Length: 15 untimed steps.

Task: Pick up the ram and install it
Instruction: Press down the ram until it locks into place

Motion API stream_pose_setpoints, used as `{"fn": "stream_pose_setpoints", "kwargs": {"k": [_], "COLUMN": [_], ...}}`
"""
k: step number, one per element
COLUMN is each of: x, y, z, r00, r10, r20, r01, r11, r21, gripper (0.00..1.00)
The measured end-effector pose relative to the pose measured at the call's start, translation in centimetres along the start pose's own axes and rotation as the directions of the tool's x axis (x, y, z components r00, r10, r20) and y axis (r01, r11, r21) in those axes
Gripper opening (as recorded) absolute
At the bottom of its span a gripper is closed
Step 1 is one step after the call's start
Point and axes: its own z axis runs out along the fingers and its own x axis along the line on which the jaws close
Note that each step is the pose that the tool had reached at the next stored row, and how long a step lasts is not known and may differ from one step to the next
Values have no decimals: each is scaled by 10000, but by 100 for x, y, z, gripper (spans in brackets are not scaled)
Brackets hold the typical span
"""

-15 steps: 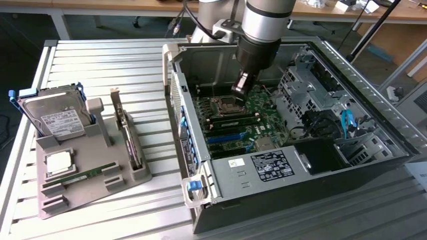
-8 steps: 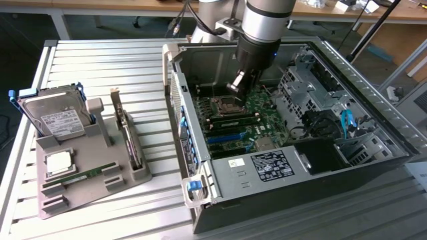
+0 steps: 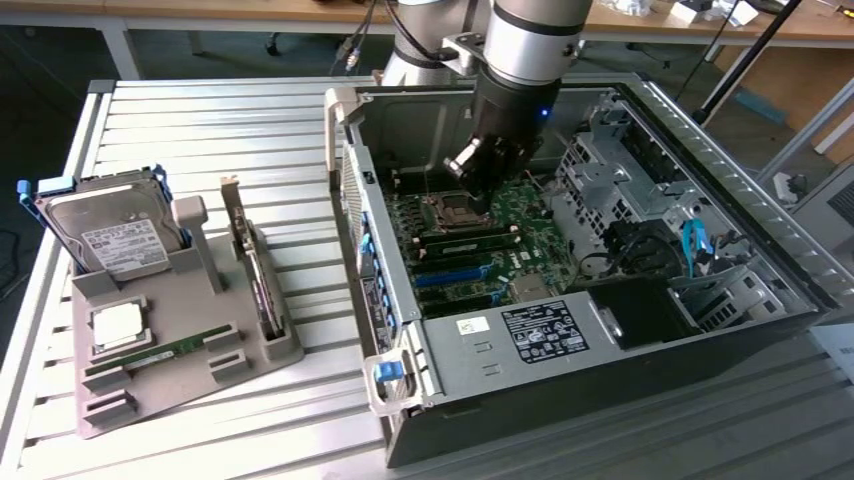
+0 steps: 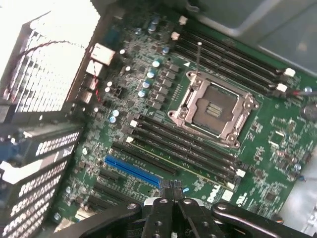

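**Closed hand above the board, ram on the tray**

The hand (image 3: 487, 165) hangs inside the open case (image 3: 667, 340), over the socket (image 3: 451, 210) of the board (image 3: 514, 235). Its fingers are together and nothing is seen between them. In the wrist view the hand (image 4: 171, 191) shows as dark closed fingers at the edge of the picture, just over the board (image 4: 277, 148), near the blue slot (image 4: 131, 170) and the long black slots (image 4: 183, 144). The socket (image 4: 215, 110) is open and has no chip in it. In the exterior view the arm hides part of the board behind the hand, so I cannot tell how high the fingertips are above it.

The ram (image 3: 160, 352) lies well apart from the hand, in a groove of the grey tray (image 3: 260, 365) on the bench (image 3: 227, 130), at the exterior view's left. It is a thin green stick, and its details are hard to make out. Just beside it lies the square chip (image 3: 118, 325). Behind them the drive (image 3: 114, 235) stands upright in the tray, and a card (image 3: 254, 265) stands on its edge next to it.
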Motion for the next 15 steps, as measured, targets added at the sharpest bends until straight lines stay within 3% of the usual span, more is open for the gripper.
{"fn": "stream_pose_setpoints", "kwargs": {"k": [3, 6, 8, 14, 15], "x": [0, 0, 0, 0, 0], "y": [0, 0, 0, 0, 0], "z": [2, 3, 4, 6, 7], "r00": [9962, 9896, 9782, 9469, 9343], "r10": [875, 1436, 2074, 3210, 3559], "r20": [-51, -85, -124, -193, -215], "r01": [-875, -1436, -2074, -3211, -3560], "r11": [9962, 9896, 9783, 9471, 9345], "r21": [-7, -9, -8, -1, 3], "gripper": [11, 11, 11, 11, 11]}}
